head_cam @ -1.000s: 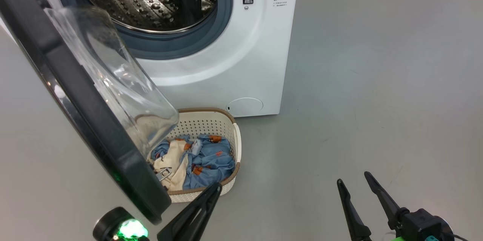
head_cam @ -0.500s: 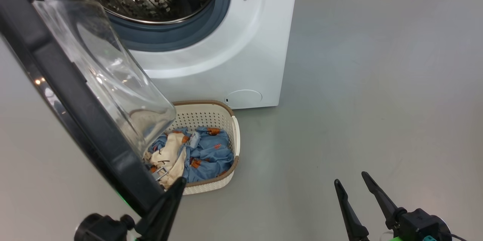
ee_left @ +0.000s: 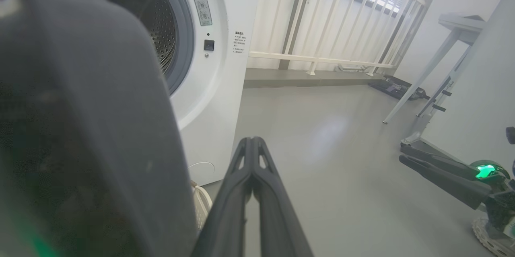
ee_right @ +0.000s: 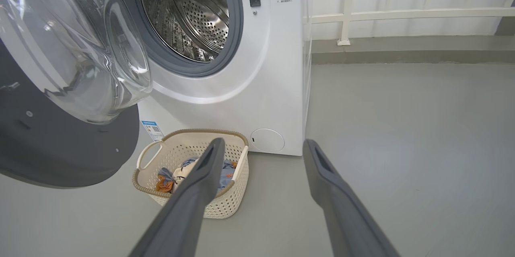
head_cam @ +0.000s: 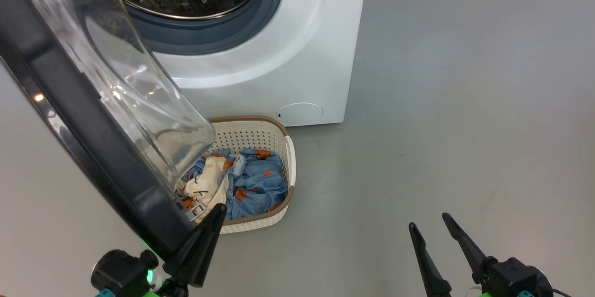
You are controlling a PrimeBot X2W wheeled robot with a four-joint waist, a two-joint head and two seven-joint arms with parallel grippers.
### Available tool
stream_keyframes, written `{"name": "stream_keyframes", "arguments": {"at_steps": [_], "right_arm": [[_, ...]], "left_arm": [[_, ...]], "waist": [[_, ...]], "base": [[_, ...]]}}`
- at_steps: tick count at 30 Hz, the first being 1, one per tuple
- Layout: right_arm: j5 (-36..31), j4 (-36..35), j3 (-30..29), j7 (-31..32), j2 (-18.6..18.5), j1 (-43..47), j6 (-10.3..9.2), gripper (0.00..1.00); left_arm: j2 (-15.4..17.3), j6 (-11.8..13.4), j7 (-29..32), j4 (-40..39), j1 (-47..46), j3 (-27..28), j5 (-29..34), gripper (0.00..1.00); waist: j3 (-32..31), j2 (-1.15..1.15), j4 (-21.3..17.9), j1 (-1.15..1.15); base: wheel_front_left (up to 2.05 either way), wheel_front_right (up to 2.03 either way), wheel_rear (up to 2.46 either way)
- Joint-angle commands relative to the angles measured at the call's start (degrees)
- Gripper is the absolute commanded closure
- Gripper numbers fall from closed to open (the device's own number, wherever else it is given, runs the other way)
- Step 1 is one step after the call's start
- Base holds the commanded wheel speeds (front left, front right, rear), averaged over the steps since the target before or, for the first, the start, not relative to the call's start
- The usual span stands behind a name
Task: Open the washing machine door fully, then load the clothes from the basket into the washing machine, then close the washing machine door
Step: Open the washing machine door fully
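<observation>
Washing machine door (head_cam: 69, 115) stands swung open to the left of the drum mouth, with its black rim nearly edge-on and its glass bowl bulging over the basket (head_cam: 246, 119). The left hand (head_cam: 218, 208) is low at the door's bottom edge, fingers pressed together and gripping nothing. It sits just beside the rim on the basket side; contact cannot be told. Its tip overlaps the basket's near rim in the head view. The basket is on the floor (head_cam: 441, 102), just in front of the washing machine (head_cam: 279, 74), below the drum. The clothes (head_cam: 255, 185) lie inside it, blue with orange prints and a cream piece to their left. The right hand (head_cam: 428, 221) is spread wide and empty over bare floor, well apart from basket and door. In the right wrist view the basket lies ahead, behind the left finger.
</observation>
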Motion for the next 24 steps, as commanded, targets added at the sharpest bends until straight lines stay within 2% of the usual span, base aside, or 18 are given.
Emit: {"name": "stream_keyframes", "arguments": {"at_steps": [1, 16, 24], "right_arm": [[0.61, -0.9, 1.9, -0.69, -0.2, -2.15, 0.16, 0.0], [1.02, 0.29, 2.29, -0.69, -0.2, -2.61, 0.16, 0.0], [1.23, 1.33, 2.66, -0.69, -0.2, -3.29, 0.16, 0.0]], "left_arm": [[0.68, -0.15, -0.32, -1.0, -2.61, 2.25, -0.42, 1.0], [-0.19, -0.15, -0.32, 0.31, 0.09, 7.23, -1.58, 1.0], [-0.04, -0.15, -0.32, 0.01, 3.24, 8.07, -1.89, 1.0]], "waist": [[-0.05, 0.0, 0.21, 0.0], [0.49, 0.0, 3.4, 0.0], [0.41, 0.0, 5.75, 0.0]], "base": [[0.0, 0.0, 0.0], [0.0, 0.0, 0.0], [0.0, 0.0, 0.0]]}}
